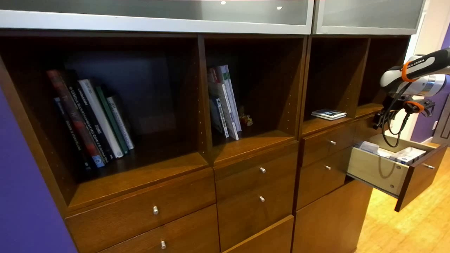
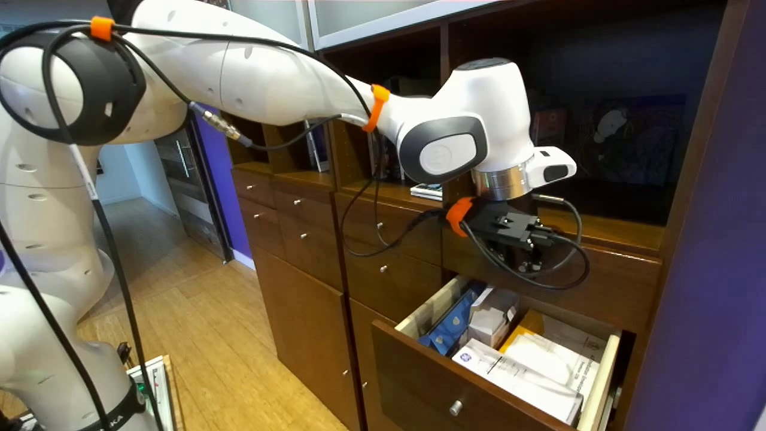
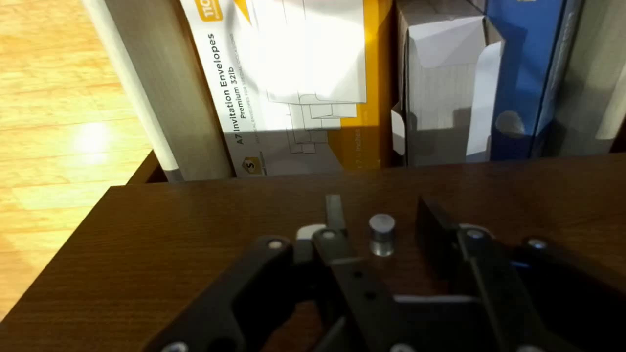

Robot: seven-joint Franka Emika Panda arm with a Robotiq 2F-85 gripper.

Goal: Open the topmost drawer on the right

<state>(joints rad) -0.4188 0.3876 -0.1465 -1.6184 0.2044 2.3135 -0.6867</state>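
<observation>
The topmost drawer is a shallow reddish-brown front just above a pulled-out drawer, in both exterior views [image 1: 364, 129] [image 2: 616, 290]. It looks flush with the cabinet, and its inner box is hidden. In the wrist view its front [image 3: 171, 254] fills the lower part, with a small silver knob [image 3: 381, 234]. My gripper [image 3: 383, 210] is open, its two fingers on either side of the knob with a gap on each side. In an exterior view the gripper [image 2: 529, 263] points at the drawer front, its fingertips hidden by cables and its body.
The deeper pale-sided drawer [image 1: 423, 179] stands open below, its front [image 2: 431, 383] sticking out. It holds a white box [image 2: 517, 377], an orange and white envelope box [image 3: 303, 117] and a blue box [image 3: 521, 83]. Cables [image 2: 574, 257] loop round the wrist. Shut drawers [image 1: 318, 146] adjoin.
</observation>
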